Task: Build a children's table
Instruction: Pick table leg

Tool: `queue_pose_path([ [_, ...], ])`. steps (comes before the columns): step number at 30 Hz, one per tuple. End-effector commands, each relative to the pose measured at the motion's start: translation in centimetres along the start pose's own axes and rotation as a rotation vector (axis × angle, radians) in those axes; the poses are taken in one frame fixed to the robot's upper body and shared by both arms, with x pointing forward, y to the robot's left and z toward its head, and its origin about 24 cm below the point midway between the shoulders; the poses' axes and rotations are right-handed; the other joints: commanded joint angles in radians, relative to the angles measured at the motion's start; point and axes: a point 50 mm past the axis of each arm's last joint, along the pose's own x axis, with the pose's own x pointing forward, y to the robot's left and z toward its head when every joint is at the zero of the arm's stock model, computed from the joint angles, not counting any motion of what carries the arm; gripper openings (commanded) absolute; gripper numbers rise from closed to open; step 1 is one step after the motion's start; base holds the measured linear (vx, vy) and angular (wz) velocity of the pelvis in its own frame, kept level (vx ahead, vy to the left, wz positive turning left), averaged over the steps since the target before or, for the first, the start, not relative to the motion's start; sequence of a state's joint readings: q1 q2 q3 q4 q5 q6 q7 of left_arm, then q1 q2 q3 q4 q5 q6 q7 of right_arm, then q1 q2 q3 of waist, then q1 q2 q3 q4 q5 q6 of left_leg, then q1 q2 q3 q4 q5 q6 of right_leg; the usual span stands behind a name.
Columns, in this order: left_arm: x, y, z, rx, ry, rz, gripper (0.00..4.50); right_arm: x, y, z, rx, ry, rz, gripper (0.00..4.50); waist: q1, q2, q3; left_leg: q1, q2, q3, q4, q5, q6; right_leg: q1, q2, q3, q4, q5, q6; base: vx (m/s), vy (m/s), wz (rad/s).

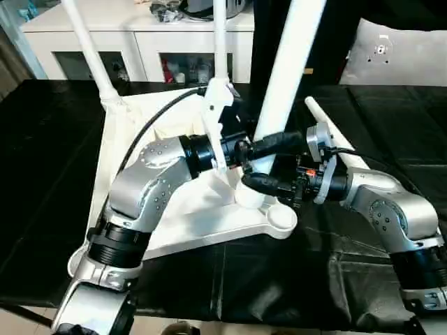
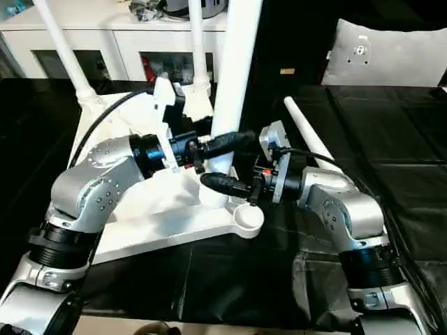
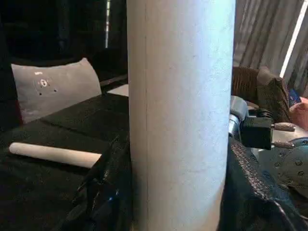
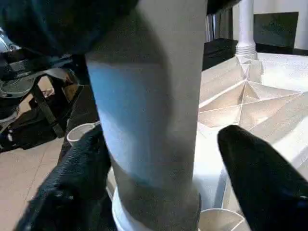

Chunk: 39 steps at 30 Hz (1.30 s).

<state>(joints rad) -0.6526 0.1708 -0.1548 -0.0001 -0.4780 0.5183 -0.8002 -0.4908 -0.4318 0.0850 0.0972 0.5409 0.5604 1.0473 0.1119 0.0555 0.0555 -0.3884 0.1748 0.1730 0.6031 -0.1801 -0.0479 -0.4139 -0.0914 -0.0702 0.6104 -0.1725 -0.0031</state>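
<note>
Left gripper (image 1: 262, 148) fingers clamp the upright leg (image 1: 283, 84) at frame centre, right gripper (image 2: 227, 185) fingers open around its base; keep it plumb, twist firmly into the tabletop (image 1: 209, 223) socket.

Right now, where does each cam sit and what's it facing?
Left eye and right eye: head stereo pair, looking down over both silver forearms at the tabletop.
Left wrist: along the left hand, whose fingers clamp the upright leg; a loose leg lies beyond.
Right wrist: along the right hand at that leg's base.
Shared: all four see that leg.
</note>
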Motion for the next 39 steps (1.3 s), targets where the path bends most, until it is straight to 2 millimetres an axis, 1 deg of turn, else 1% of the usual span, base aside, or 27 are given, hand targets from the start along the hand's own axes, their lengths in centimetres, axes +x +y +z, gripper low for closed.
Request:
queue_pose_path([
  [1, 0.40, -0.82, 0.53, 0.003, -0.024, -0.043, 1.90, 0.14, -0.14, 0.61, 0.008, -0.006, 0.017, 3.21, -0.001, -0.026, -0.077, 0.010, 0.041, -0.010, -0.059, -0.123, 0.060, 0.062, -0.049, 0.038, -0.071, -0.234, -0.199, 0.000, 0.000, 0.00],
  [2, 0.44, -0.85, 0.54, -0.001, -0.027, -0.045, 1.90, 0.14, -0.13, 0.60, 0.014, -0.007, 0.020, 3.17, 0.000, -0.026, -0.076, 0.009, 0.040, -0.009, -0.059, -0.121, 0.063, 0.062, -0.049, 0.039, -0.071, -0.232, -0.200, 0.000, 0.000, 0.00],
  [4, 0.55, -0.95, 0.55, -0.004, -0.031, -0.048, 1.90, 0.15, -0.14, 0.47, 0.019, 0.002, 0.022, 3.14, 0.000, -0.029, -0.077, 0.008, 0.040, -0.009, -0.058, -0.116, 0.067, 0.063, -0.050, 0.038, -0.071, -0.232, -0.199, 0.000, 0.000, 0.00],
  [5, 0.59, -0.99, 0.56, -0.005, -0.031, -0.049, 1.90, 0.14, -0.14, 0.42, 0.020, 0.005, 0.023, 3.08, 0.000, -0.028, -0.077, 0.008, 0.039, -0.009, -0.057, -0.113, 0.069, 0.062, -0.049, 0.039, -0.071, -0.232, -0.196, 0.000, 0.000, 0.00],
  [6, 0.72, -1.05, 0.59, -0.015, -0.041, -0.048, 1.90, 0.17, -0.13, 0.27, 0.024, 0.014, 0.028, 2.80, 0.000, -0.029, -0.077, 0.008, 0.039, -0.008, -0.057, -0.107, 0.070, 0.062, -0.049, 0.039, -0.071, -0.229, -0.196, 0.000, 0.000, 0.00],
  [8, 0.91, -1.12, 0.59, -0.024, -0.049, -0.048, 1.90, 0.23, -0.12, 0.13, 0.030, 0.022, 0.031, 2.73, 0.001, -0.029, -0.078, 0.008, 0.039, -0.008, -0.056, -0.107, 0.071, 0.062, -0.049, 0.038, -0.070, -0.230, -0.198, 0.000, 0.000, 0.00],
  [11, 1.01, -1.19, 0.57, -0.026, -0.050, -0.050, 1.90, 0.21, -0.13, 0.09, 0.034, 0.030, 0.034, 2.38, 0.000, -0.030, -0.077, 0.008, 0.040, -0.009, -0.057, -0.109, 0.071, 0.062, -0.049, 0.038, -0.072, -0.240, -0.194, 0.000, 0.000, 0.00],
  [14, 1.04, -1.20, 0.58, -0.025, -0.050, -0.050, 1.89, 0.18, -0.22, 0.02, 0.033, 0.041, 0.028, 2.22, 0.000, -0.030, -0.078, 0.009, 0.040, -0.009, -0.057, -0.110, 0.070, 0.062, -0.049, 0.038, -0.071, -0.241, -0.192, 0.000, 0.000, 0.00],
  [16, 1.07, -1.17, 0.64, -0.028, -0.056, -0.048, 1.89, 0.12, -0.31, -0.10, 0.034, 0.052, 0.025, 2.04, 0.000, -0.031, -0.077, 0.008, 0.039, -0.008, -0.056, -0.107, 0.071, 0.062, -0.049, 0.038, -0.071, -0.237, -0.192, 0.000, 0.000, 0.00],
  [20, 1.06, -1.15, 0.71, -0.030, -0.061, -0.044, 1.89, 0.09, -0.33, -0.18, 0.030, 0.059, 0.025, 1.96, 0.001, -0.032, -0.078, 0.008, 0.040, -0.009, -0.056, -0.104, 0.072, 0.062, -0.049, 0.038, -0.071, -0.240, -0.190, 0.000, 0.000, 0.00],
  [22, 1.03, -1.11, 0.71, -0.031, -0.061, -0.040, 1.89, 0.13, -0.31, -0.30, 0.023, 0.068, 0.025, 1.94, 0.001, -0.033, -0.078, 0.007, 0.039, -0.009, -0.055, -0.098, 0.073, 0.062, -0.049, 0.038, -0.069, -0.231, -0.191, 0.000, 0.000, 0.00],
  [23, 1.03, -1.09, 0.70, -0.030, -0.060, -0.039, 1.89, 0.14, -0.35, -0.34, 0.029, 0.071, 0.025, 2.28, 0.002, -0.032, -0.078, 0.008, 0.039, -0.009, -0.055, -0.098, 0.074, 0.062, -0.050, 0.038, -0.070, -0.232, -0.192, 0.000, 0.000, 0.00],
  [24, 1.01, -1.07, 0.69, -0.029, -0.058, -0.039, 1.89, 0.18, -0.44, -0.28, 0.048, 0.063, 0.021, 2.49, 0.001, -0.033, -0.078, 0.008, 0.039, -0.008, -0.054, -0.099, 0.076, 0.062, -0.049, 0.038, -0.070, -0.233, -0.192, 0.000, 0.000, 0.00],
  [25, 0.99, -1.05, 0.69, -0.028, -0.057, -0.038, 1.89, 0.21, -0.51, -0.23, 0.061, 0.056, 0.018, 2.65, 0.001, -0.032, -0.078, 0.008, 0.039, -0.009, -0.055, -0.100, 0.076, 0.062, -0.049, 0.038, -0.070, -0.235, -0.194, 0.000, 0.000, 0.00],
  [27, 1.00, -1.05, 0.68, -0.028, -0.056, -0.038, 1.89, 0.24, -0.64, -0.06, 0.059, 0.050, 0.011, 2.72, 0.000, -0.032, -0.078, 0.009, 0.039, -0.009, -0.054, -0.104, 0.074, 0.061, -0.048, 0.037, -0.071, -0.242, -0.195, 0.000, 0.000, 0.00],
  [28, 0.99, -1.07, 0.67, -0.029, -0.056, -0.039, 1.89, 0.25, -0.67, -0.02, 0.055, 0.050, 0.008, 2.97, 0.001, -0.032, -0.078, 0.008, 0.039, -0.008, -0.054, -0.103, 0.074, 0.062, -0.049, 0.038, -0.071, -0.240, -0.194, 0.000, 0.000, 0.00],
  [35, 1.10, -1.23, 0.64, -0.036, -0.056, -0.050, 1.89, 0.38, -0.58, 0.05, 0.047, 0.051, 0.016, 3.07, 0.001, -0.032, -0.079, 0.009, 0.040, -0.009, -0.054, -0.095, 0.074, 0.062, -0.049, 0.038, -0.068, -0.220, -0.199, 0.000, 0.000, 0.00],
  [39, 1.15, -1.25, 0.75, -0.042, -0.063, -0.048, 1.89, 0.40, -0.24, -0.04, 0.058, 0.050, 0.051, 3.07, 0.001, -0.033, -0.078, 0.009, 0.039, -0.008, -0.054, -0.102, 0.075, 0.063, -0.049, 0.037, -0.069, -0.236, -0.196, 0.000, 0.000, 0.00],
])
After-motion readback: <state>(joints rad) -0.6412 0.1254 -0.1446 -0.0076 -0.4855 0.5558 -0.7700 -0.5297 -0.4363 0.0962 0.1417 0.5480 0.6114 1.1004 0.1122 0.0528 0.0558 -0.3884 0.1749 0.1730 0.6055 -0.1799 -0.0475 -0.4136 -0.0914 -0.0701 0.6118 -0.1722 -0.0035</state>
